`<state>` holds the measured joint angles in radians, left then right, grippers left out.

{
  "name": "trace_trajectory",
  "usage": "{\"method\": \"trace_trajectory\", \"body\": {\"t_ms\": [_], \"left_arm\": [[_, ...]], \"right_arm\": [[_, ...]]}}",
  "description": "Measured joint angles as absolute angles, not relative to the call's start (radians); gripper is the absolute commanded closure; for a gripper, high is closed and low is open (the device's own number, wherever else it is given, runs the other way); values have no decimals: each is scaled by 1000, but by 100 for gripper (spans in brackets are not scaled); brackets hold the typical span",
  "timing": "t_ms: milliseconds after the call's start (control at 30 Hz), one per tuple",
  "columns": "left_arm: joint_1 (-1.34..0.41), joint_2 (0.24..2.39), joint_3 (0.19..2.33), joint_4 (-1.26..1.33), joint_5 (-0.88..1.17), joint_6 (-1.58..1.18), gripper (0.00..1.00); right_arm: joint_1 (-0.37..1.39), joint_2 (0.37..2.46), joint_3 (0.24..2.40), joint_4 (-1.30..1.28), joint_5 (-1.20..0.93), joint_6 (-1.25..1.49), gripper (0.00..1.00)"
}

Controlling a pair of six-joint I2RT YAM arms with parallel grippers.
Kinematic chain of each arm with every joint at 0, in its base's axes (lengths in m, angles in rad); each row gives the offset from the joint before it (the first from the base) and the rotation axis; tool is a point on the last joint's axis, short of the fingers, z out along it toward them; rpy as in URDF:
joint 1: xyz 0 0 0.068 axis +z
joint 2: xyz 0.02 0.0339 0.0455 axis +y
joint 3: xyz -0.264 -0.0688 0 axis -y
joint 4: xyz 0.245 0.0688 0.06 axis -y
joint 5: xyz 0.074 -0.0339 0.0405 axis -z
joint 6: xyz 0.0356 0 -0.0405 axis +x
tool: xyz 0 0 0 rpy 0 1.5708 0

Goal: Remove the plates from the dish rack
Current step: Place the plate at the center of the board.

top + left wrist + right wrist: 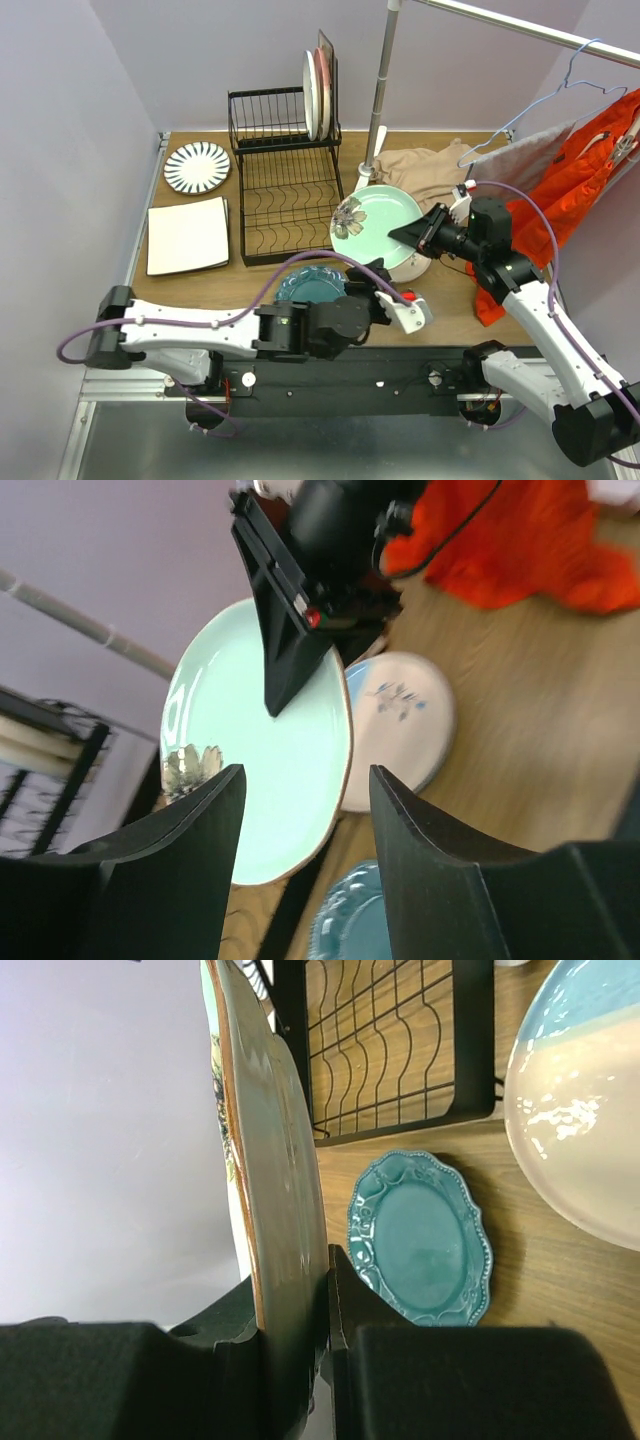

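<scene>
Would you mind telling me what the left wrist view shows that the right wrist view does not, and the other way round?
Only the left wrist view: the pale green plate's face with the right gripper clamped on its rim, a white plate with a blue sprig partly behind it, and the orange garment. Only the right wrist view: the green plate edge-on, and a cream-blue plate, possibly that same white one. Both: the green plate, the teal plate on the table, and part of the dish rack.
</scene>
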<state>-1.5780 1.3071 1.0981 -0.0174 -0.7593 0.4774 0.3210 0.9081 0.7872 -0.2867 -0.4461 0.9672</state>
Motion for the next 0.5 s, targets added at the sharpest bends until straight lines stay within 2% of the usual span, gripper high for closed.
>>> {"method": "trace_trajectory", "body": {"t_ms": [300, 400, 500], "left_arm": [[-1548, 1087, 1139, -87, -565, 279, 35], [-1449, 1053, 1187, -86, -475, 237, 35], [-1275, 1045, 1233, -84, -364, 184, 35]], "right_arm": [[321, 840, 711, -296, -381, 960, 99], [321, 810, 689, -301, -373, 960, 99], [321, 772, 671, -325, -362, 960, 99]]}}
